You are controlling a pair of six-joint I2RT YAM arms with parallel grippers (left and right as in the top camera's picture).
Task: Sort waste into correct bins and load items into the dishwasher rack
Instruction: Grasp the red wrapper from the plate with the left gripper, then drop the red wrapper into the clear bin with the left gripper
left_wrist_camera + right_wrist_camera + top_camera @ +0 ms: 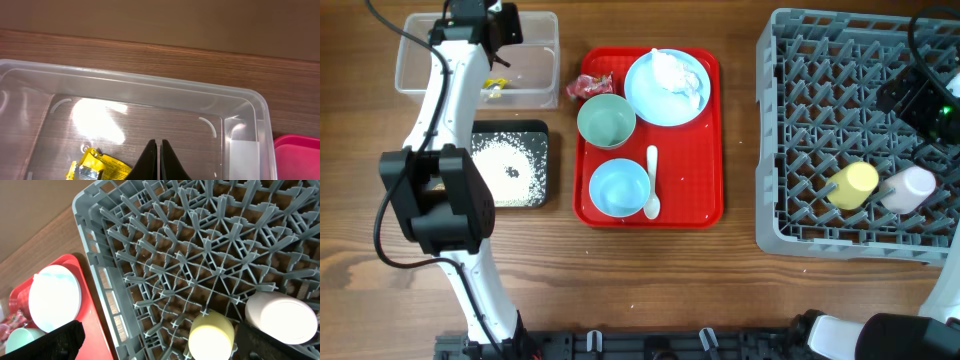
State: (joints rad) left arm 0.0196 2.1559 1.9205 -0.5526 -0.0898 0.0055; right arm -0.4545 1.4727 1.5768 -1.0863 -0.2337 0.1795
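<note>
My left gripper [160,146] is shut and empty over the clear tub [240,100]; it also shows in the overhead view [500,25]. A yellow wrapper [97,167] lies in the tub. The black tray [535,135] holds white rice grains [505,165]. On the red tray [705,150] are a red wrapper [589,86], a light blue plate [695,95] with a white tissue [670,68], a mint bowl [606,120], a blue bowl [619,187] and a white spoon [652,180]. My right gripper [165,345] is open above the grey rack [820,80], near the yellow cup [210,337] and pink cup [280,317].
The rack [165,255] fills the right side, with both cups in its front right cells. Bare wood table [740,280] runs along the front and between the red tray and the rack. The brown food lump cannot be made out.
</note>
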